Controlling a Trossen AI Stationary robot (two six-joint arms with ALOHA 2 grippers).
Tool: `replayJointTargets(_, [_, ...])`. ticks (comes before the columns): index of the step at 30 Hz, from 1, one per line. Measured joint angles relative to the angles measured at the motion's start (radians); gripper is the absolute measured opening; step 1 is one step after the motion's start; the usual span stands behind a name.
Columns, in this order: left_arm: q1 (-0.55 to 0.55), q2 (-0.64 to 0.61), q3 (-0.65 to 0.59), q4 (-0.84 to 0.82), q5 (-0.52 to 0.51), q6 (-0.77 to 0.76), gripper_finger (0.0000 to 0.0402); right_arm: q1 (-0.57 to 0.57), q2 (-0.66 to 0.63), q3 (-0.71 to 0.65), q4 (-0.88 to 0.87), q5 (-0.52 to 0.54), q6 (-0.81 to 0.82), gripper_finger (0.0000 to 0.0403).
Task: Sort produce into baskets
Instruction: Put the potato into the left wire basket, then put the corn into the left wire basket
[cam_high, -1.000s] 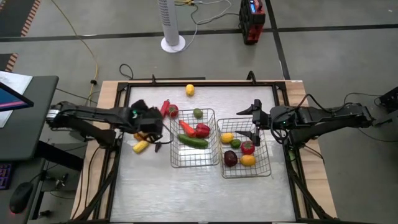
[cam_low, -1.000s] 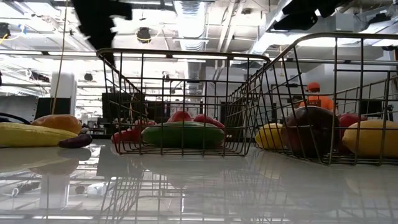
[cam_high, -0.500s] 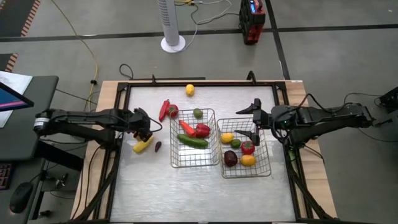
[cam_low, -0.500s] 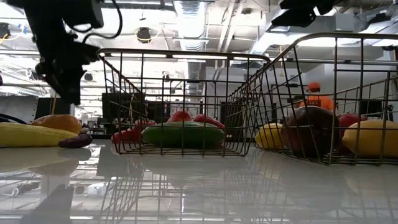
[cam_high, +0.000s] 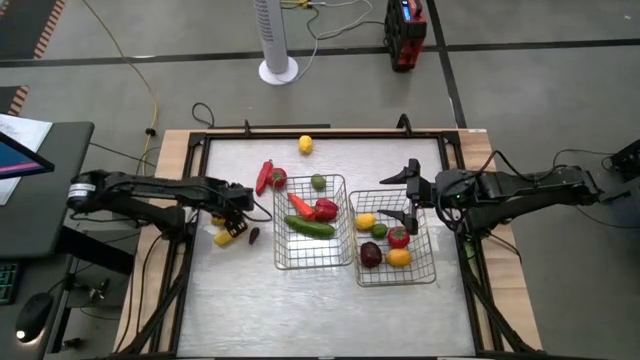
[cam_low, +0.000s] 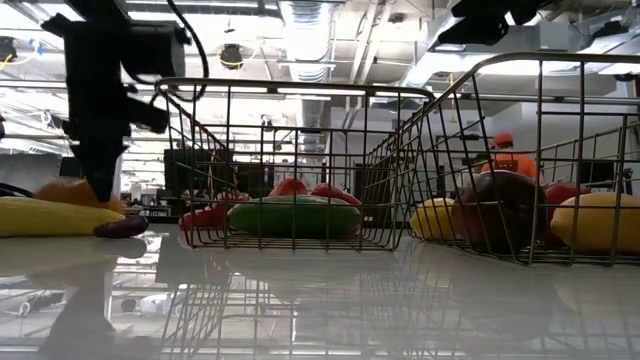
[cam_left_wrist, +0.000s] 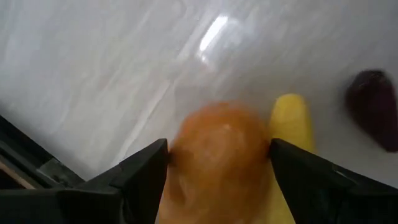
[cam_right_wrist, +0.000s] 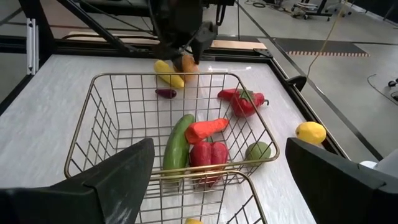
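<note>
Orange and round, a smooth fruit (cam_left_wrist: 219, 155) sits on the glossy desk (cam_high: 320, 300) between the left end effector's (cam_left_wrist: 217, 163) parted fingers, seemingly about to be gripped, at nine o'clock from the wire-mesh baskets (cam_high: 312, 262), while the right end effector (cam_high: 412, 196) hovers released above the right-hand basket.

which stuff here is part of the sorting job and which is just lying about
Job: left basket, right basket, orange fruit between the left claw fingers, yellow piece, plum, lemon, red pepper.
Lying about: fan, red box, yellow cable.
</note>
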Motion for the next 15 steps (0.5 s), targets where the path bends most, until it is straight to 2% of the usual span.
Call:
replayJointTargets(7, [0.003, 0.131, 0.000, -0.004, 0.021, 0.056, 0.0254, 0.000, 0.000, 0.000, 0.000, 0.000, 0.001, 0.0388])
replayJointTargets(15, [0.003, 0.138, 0.021, -0.063, 0.031, 0.047, 0.0184, 0.000, 0.000, 0.000, 0.000, 0.000, 0.000, 0.0388])
